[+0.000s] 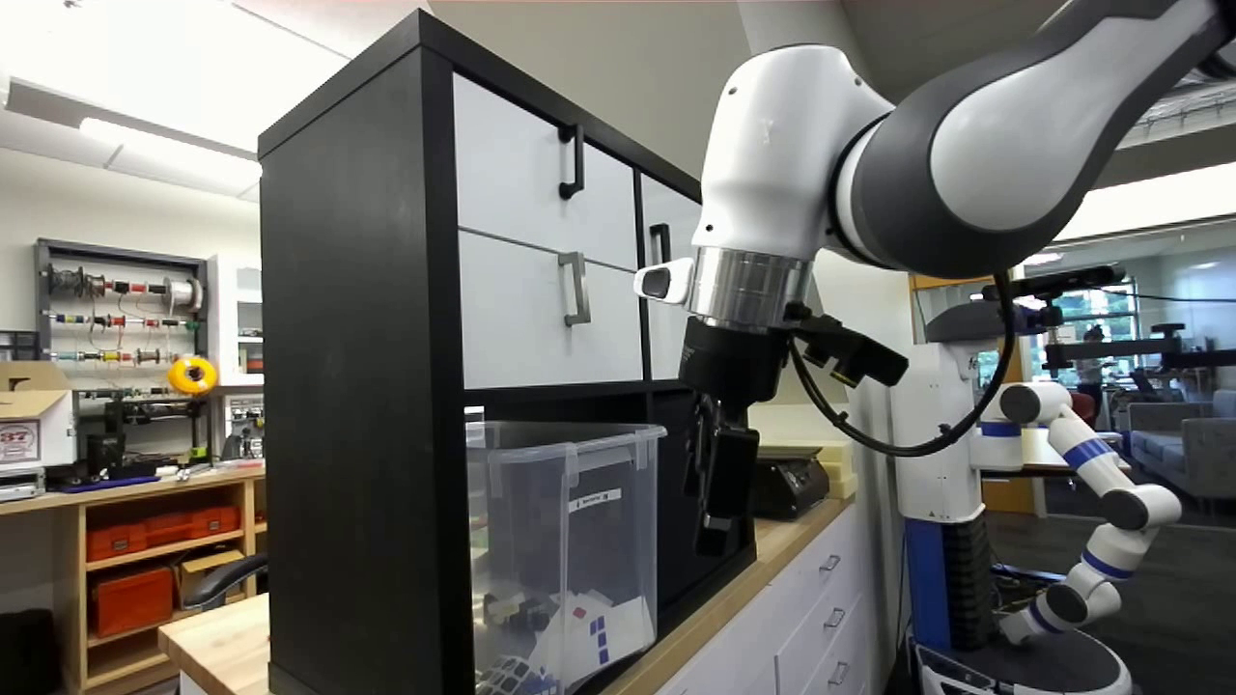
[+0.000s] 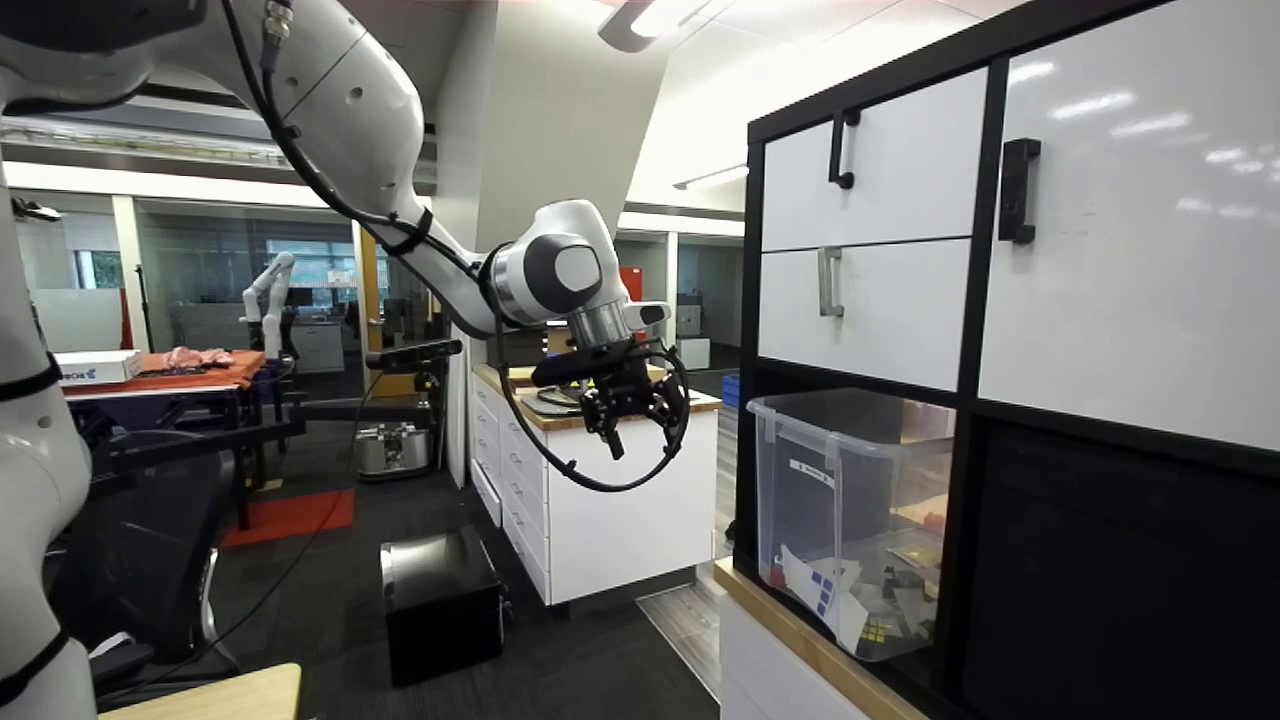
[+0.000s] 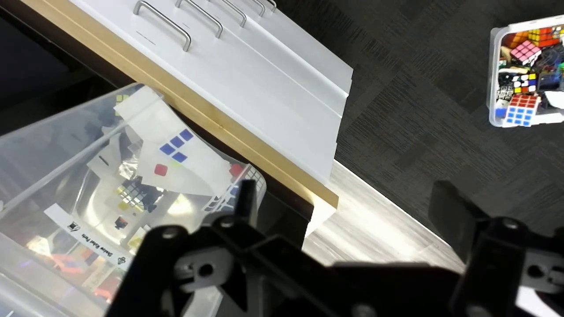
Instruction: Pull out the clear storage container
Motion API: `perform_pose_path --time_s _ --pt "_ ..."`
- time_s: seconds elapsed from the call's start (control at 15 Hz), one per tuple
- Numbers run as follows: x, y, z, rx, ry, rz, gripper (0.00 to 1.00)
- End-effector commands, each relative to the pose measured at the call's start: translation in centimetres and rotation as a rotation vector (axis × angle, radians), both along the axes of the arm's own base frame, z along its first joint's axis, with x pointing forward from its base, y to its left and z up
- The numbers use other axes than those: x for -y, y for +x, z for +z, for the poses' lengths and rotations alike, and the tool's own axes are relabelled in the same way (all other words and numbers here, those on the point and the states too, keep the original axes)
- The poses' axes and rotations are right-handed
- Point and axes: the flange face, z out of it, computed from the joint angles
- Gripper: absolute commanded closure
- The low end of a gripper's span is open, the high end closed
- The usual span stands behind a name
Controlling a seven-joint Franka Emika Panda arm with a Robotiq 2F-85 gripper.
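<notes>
On the wood-topped desk [image 3: 211,119] stands a black shelf [image 1: 348,386] with white drawers [image 1: 521,314]. The bin [image 2: 800,520] (clear, with white pieces [image 3: 194,169] inside) sits in the shelf's bottom end compartment, just behind the desk's front edge and near a corner. The gripper [image 3: 346,193] hangs in front of the shelf, apart from the bin, its fingers [image 3: 451,215] spread wide.

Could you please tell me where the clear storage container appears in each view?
In an exterior view: the clear storage container, lower half, near the middle.
In an exterior view: the container, lower half, right of centre.
Wrist view: the container, left half, reaching the left edge.
Shared landmark: the white label strip on its wall.
</notes>
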Motion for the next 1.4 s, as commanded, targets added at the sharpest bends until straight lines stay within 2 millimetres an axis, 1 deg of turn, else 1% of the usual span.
perform_pose_path --time_s 0.0,0.53,0.8,1.07,1.33 --pt "0.3 0.5 -0.5 -0.001 -0.006 0.009 0.00" --pt "2.2 2.4 1.1 0.089 -0.057 0.057 0.00" --pt "3.1 4.3 1.3 0.148 -0.093 0.132 0.00" --pt "4.3 6.5 1.2 0.189 -0.131 0.172 0.00" --pt "5.4 8.1 2.1 0.230 -0.171 0.193 0.00"
